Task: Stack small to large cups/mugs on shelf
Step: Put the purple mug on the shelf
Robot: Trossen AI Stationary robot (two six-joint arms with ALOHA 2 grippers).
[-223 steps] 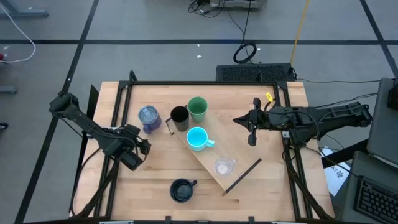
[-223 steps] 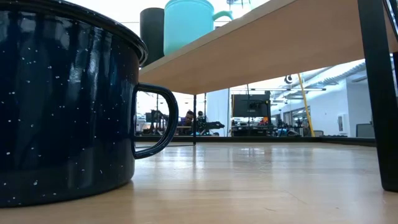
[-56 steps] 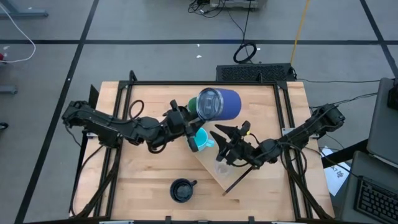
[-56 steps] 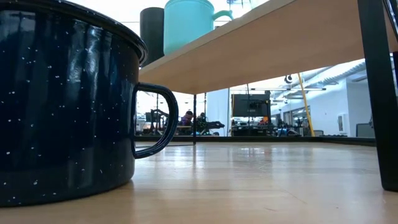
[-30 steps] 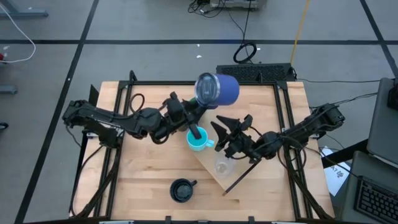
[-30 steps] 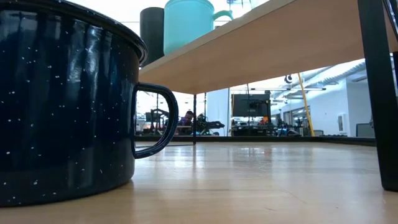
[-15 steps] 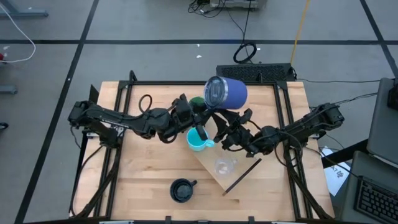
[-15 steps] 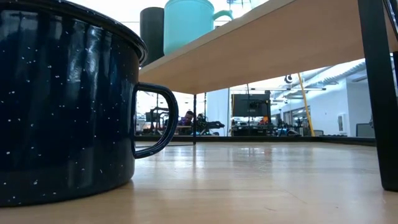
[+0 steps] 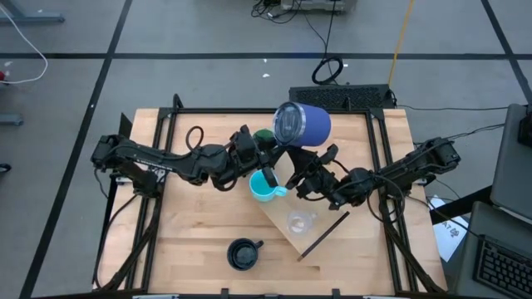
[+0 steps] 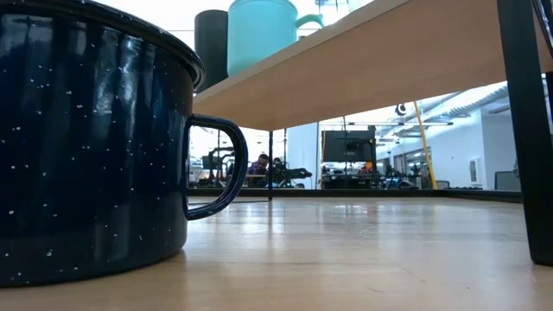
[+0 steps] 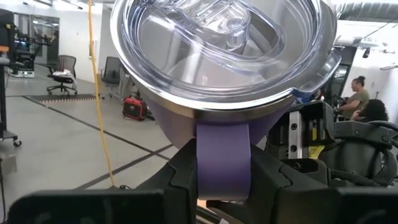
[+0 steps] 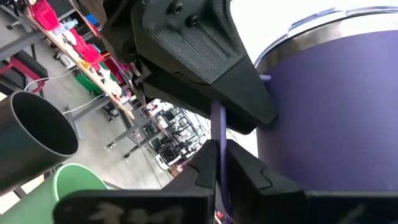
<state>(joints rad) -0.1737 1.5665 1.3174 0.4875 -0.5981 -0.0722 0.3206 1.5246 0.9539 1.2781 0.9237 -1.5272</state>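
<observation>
I see the purple tumbler (image 9: 301,125) lifted above the far end of the shelf (image 9: 309,218), lying on its side with its clear lid toward the left. My left gripper (image 9: 268,154) reaches in from the left, arm stretched high over the table, fingers clamped on the tumbler's thin purple handle (image 11: 222,159). My right gripper (image 9: 304,176) comes from the right, elbow bent, fingers pinched together on that same handle.

I count six cups: the tumbler, cyan mug (image 9: 264,186), glass cup (image 9: 298,223), green cup (image 9: 264,135), black cup (image 10: 211,47) on the shelf, and navy mug (image 9: 243,254) on the table.
</observation>
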